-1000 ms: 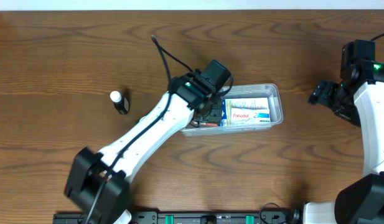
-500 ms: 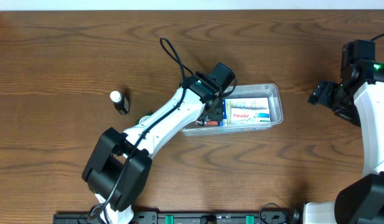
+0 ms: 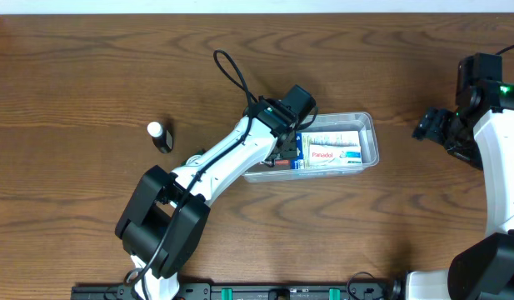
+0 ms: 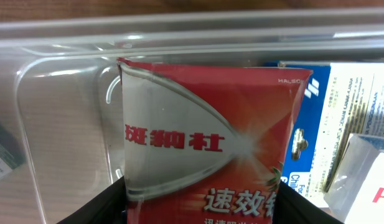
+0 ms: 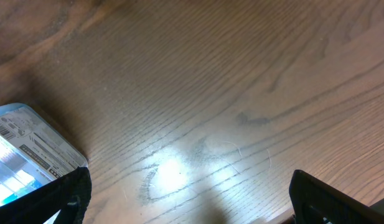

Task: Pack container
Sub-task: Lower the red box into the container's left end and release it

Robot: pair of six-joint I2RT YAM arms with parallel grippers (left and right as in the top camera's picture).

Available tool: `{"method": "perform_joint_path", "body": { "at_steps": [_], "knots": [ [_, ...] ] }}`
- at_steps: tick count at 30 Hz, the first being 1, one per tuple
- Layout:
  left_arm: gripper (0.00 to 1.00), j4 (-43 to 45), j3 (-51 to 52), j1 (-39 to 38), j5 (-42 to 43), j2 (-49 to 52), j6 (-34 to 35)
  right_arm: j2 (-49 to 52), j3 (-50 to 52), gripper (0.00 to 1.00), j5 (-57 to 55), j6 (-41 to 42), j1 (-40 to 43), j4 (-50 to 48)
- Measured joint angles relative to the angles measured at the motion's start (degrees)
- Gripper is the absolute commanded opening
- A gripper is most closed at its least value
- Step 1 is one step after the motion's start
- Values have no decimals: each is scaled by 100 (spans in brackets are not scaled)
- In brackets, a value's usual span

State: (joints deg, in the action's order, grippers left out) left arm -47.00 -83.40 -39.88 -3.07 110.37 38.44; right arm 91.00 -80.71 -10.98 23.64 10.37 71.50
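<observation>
The clear plastic container (image 3: 369,127) sits right of the table's centre and holds a blue and white Panadol box (image 3: 327,153) among other small boxes. My left gripper (image 3: 280,155) is over the container's left end, shut on a red and silver box (image 4: 210,143) with Chinese print, held inside the tub (image 4: 61,99). Blue and white boxes (image 4: 347,106) lie to its right. My right gripper (image 5: 188,202) is open and empty above bare table, far right of the container; the container's corner (image 5: 30,146) shows at its left.
A small dark bottle with a white cap (image 3: 160,136) stands on the table at the left. A black cable (image 3: 232,79) loops above my left arm. The table's far edge runs along the top.
My left arm has shifted slightly right and its base link has swung in; the gripper stays over the container's left end. The right arm has not moved.
</observation>
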Motion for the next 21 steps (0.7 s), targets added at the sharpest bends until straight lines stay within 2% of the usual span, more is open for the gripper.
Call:
{"method": "perform_joint_path", "body": {
  "at_steps": [11, 14, 21],
  "knots": [
    [62, 13, 0, 0, -20, 0, 61, 0, 0, 99, 0, 0, 0, 0],
    [67, 13, 0, 0, -28, 2, 63, 0, 0, 99, 0, 0, 0, 0],
    [68, 13, 2, 0, -35, 2, 76, 0, 0, 99, 0, 0, 0, 0]
  ]
}}
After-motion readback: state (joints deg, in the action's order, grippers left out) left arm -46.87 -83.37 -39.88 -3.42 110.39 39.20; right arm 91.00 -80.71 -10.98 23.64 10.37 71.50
